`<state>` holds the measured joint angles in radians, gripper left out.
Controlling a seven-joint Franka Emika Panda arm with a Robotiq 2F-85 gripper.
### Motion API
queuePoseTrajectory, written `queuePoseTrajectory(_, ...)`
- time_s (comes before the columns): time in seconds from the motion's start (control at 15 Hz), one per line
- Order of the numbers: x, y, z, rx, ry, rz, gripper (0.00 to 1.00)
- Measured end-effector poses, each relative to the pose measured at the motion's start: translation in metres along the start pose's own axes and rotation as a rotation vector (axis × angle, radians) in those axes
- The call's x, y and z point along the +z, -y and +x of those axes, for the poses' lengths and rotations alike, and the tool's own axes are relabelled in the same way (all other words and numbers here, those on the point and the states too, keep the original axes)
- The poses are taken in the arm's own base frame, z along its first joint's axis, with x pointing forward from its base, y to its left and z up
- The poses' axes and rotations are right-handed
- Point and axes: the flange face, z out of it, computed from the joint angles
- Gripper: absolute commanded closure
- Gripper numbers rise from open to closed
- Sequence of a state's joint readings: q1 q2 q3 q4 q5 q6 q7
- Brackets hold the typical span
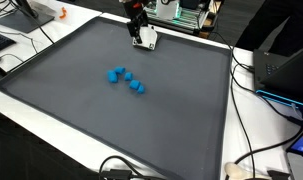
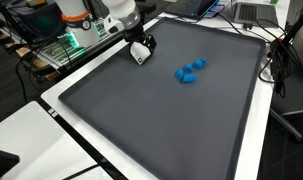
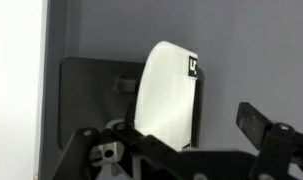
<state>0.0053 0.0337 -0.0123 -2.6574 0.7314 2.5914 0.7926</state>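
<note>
My gripper (image 1: 140, 33) hangs over the far edge of a dark grey mat (image 1: 81, 110), its jaws spread wide. At its fingers is a white rounded object (image 1: 146, 42) with a small black label. In the wrist view this white object (image 3: 169, 95) lies between the fingers, and the right fingertip (image 3: 254, 120) stands clear of it; contact on the left side is hidden. The other exterior view shows the gripper (image 2: 138, 44) with its fingers at the same white object (image 2: 141, 55). Several small blue blocks (image 1: 124, 78) (image 2: 189, 71) lie clustered mid-mat, well away from the gripper.
The mat lies on a white table (image 1: 241, 130) (image 2: 61, 110). Black cables (image 1: 253, 150) trail along one side. Electronics with green lights (image 1: 181, 12) (image 2: 61, 45) stand behind the arm. An orange item (image 1: 61, 14) and dark screens (image 1: 286, 65) sit off the mat.
</note>
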Motion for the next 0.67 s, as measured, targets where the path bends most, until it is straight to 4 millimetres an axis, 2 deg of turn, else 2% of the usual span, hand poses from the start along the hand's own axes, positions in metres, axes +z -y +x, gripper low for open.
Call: queuePoseTrajectory(0.67, -0.020, -0.003, -0.013, 0.010, -0.030, -0.043, 0.00)
